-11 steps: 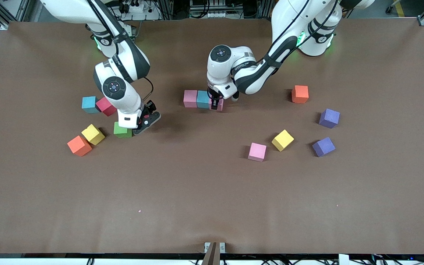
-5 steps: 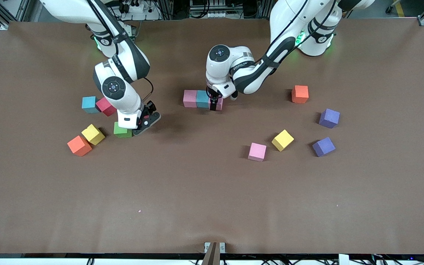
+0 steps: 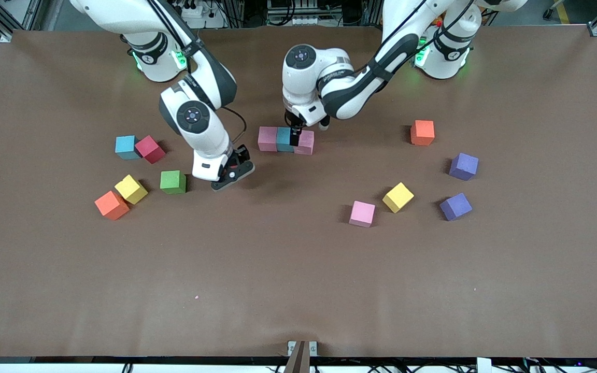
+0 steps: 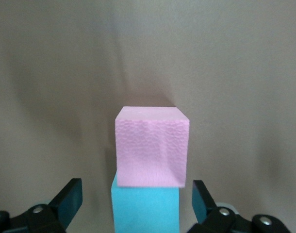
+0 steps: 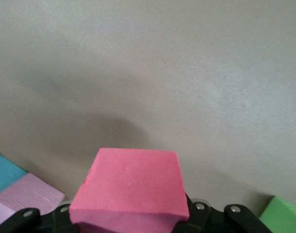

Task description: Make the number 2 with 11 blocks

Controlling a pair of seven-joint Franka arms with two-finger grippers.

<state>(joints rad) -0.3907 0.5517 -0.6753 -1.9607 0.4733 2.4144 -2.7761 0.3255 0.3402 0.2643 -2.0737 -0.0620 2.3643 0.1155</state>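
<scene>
Three blocks sit touching in a row mid-worktop (image 3: pixel 298 269): pink block (image 3: pixel 267 139), light blue block (image 3: pixel 284 139), second pink block (image 3: pixel 306 142). Left tool (image 4: pixel 137 206) hangs just over that row, fingers (image 4: pixel 70 199) spread wide, gripping nothing. Right tool (image 5: pixel 131 218) is up over bare worktop between the row and the green block (image 3: pixel 173 182), pinching a bright pink block (image 5: pixel 131 191). Loose blocks lie toward both ends: crimson block (image 3: pixel 150 149), yellow block (image 3: pixel 398 197), purple block (image 3: pixel 463 166), orange block (image 3: pixel 422 132).

Brown table (image 3: pixel 298 269); row of pink block (image 3: pixel 267 139), light blue block (image 3: pixel 283 139), pink block (image 3: pixel 306 142); green block (image 3: pixel 172 182).
</scene>
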